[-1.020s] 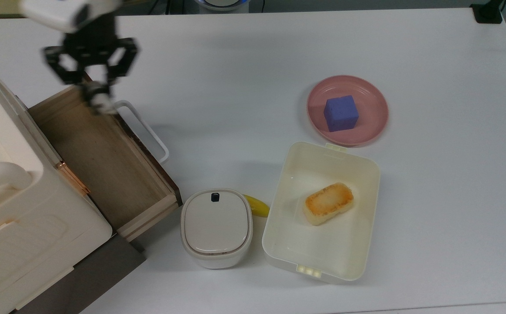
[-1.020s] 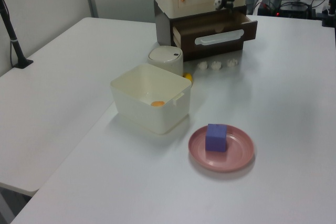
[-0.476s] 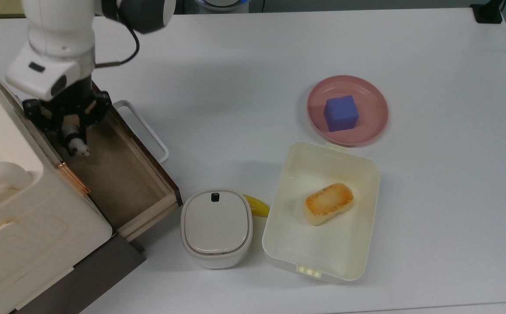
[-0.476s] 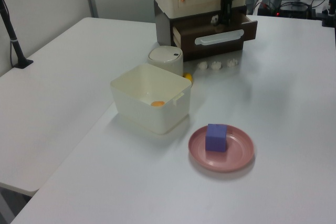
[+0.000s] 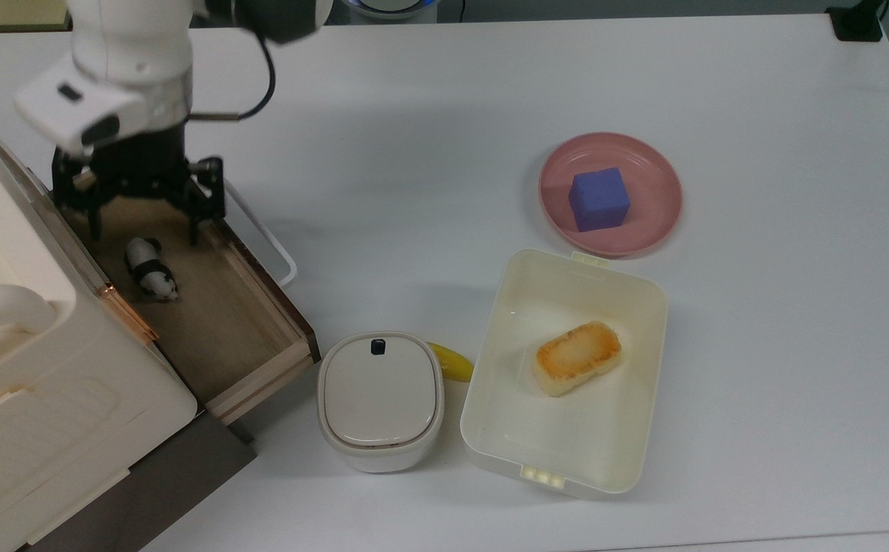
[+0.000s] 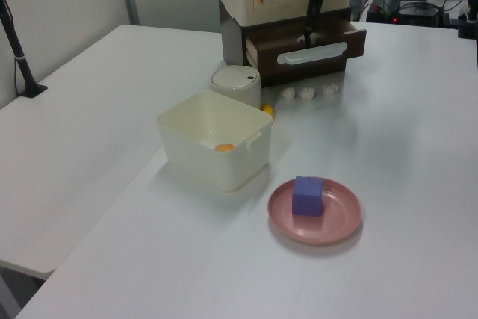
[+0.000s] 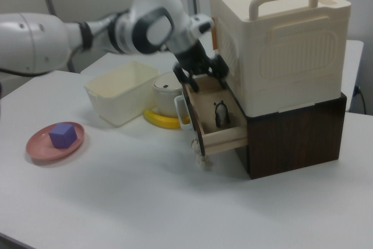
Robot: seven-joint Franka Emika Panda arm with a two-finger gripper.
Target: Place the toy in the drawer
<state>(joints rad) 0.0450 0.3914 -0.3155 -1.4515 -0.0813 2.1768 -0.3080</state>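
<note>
The gripper (image 5: 142,222) is held with fingers spread wide, gripping nothing, above the pulled-out drawer (image 5: 218,322). The panda figurine (image 5: 152,268) is seen lying on the drawer's floor, just below the fingertips.

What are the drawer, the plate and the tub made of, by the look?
Drawer: light unfinished-looking wood, grain visible on floor and walls; dark brown front, probably stained wood or veneer.
Plate: pink, smooth with a soft sheen, likely plastic.
Tub: cream, thin moulded walls with clips, likely plastic.
</note>
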